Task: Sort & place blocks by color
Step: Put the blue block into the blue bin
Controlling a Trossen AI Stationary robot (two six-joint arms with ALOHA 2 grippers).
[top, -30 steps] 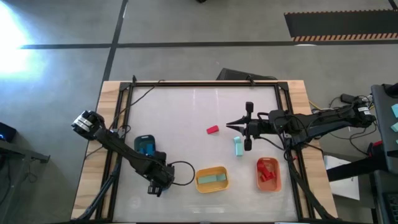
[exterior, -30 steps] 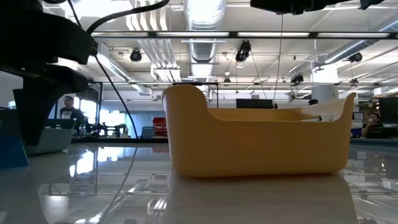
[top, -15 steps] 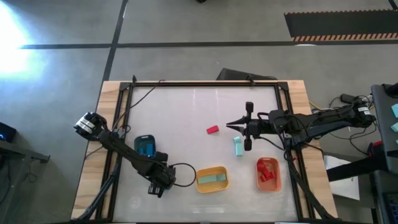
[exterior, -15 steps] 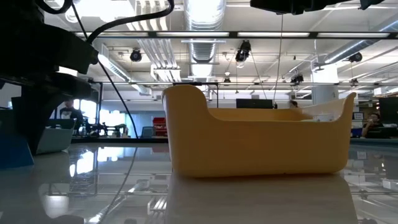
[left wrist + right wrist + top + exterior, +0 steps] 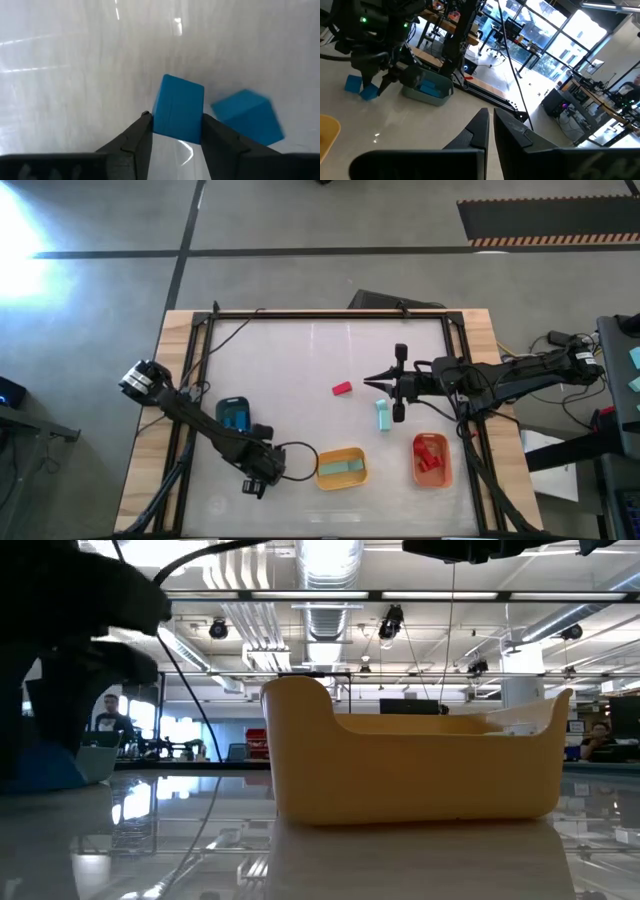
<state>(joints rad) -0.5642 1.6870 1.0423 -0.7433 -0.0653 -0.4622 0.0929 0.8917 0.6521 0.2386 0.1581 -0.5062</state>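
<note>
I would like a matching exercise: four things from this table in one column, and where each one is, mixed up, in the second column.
Things:
1. small red block
2. long mint-teal block
3. blue cube
4. grey-blue bin

Places:
A. between the left gripper's fingers
B. inside the yellow bin
C. loose on the white table top
D. beside the left arm

Pairs: 1-C, 2-B, 3-A, 4-D
</note>
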